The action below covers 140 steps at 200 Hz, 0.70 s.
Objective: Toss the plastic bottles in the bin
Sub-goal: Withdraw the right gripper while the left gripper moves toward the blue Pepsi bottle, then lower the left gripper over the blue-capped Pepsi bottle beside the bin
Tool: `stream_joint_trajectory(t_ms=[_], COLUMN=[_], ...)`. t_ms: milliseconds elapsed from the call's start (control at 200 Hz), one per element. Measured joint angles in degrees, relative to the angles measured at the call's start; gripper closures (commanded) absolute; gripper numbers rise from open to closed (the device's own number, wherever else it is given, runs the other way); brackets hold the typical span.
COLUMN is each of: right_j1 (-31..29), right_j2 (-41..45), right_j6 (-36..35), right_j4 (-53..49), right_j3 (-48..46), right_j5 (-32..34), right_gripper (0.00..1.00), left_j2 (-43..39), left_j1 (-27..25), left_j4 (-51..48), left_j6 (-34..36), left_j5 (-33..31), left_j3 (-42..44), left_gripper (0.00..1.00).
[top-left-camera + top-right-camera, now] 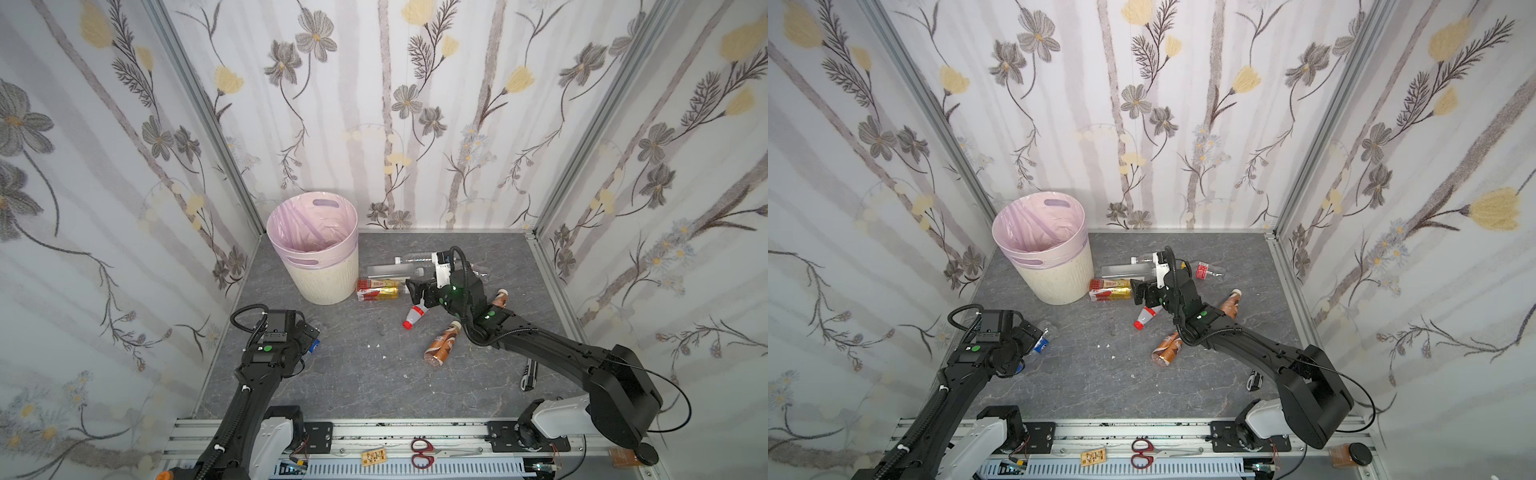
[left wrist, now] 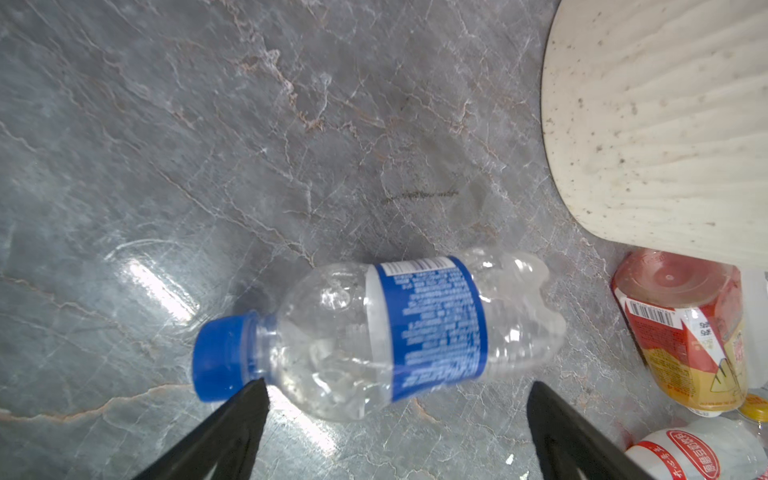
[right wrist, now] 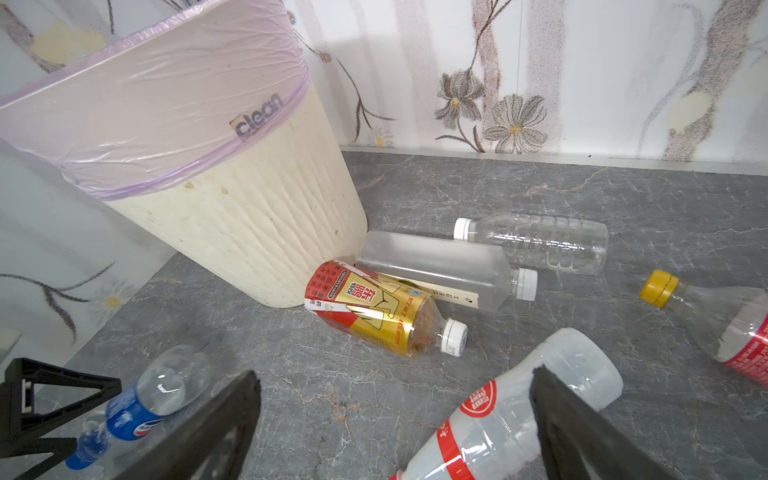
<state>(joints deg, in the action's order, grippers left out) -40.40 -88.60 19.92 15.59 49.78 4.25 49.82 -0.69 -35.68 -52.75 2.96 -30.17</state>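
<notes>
Plastic bottles, apparently empty, all lying on their sides on the grey marbled tabletop; none visible inside the bin, which stands at the back left with a pink liner folded over its rim. Blue-labelled clear bottle: apart from the rest, near the bin's base, under the left gripper, jaws spread wide, holding nothing. Red-capped frosted bottle: beneath the right gripper, jaws likewise spread and empty. Gold-and-red labelled bottle and square frosted bottle: against or just beside the bin's foot. Two brown bottles: nearer the right arm. Handling, judged: light, thin-walled, easily crushed, slick, prone to roll; grasp across the labelled mid-body, not the cap or tapering neck
</notes>
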Motion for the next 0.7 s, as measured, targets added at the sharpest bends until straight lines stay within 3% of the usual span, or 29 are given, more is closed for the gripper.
stream_joint_trajectory(t_ms=[380,699], right_j1=[0.0,0.0], right_j2=[0.1,-0.6], right_j6=[1.5,2.5], right_j4=[0.2,0.2], right_j3=[0.0,0.8], right_j5=[-1.4,-2.8], right_gripper=[0.00,0.00], left_j2=[3.9,3.6], left_j1=[-1.8,-3.2], left_j4=[4.6,6.6], left_j6=[0.3,3.1], left_j5=[7.3,5.6], left_j3=[0.7,-5.4], left_gripper=[0.00,0.00])
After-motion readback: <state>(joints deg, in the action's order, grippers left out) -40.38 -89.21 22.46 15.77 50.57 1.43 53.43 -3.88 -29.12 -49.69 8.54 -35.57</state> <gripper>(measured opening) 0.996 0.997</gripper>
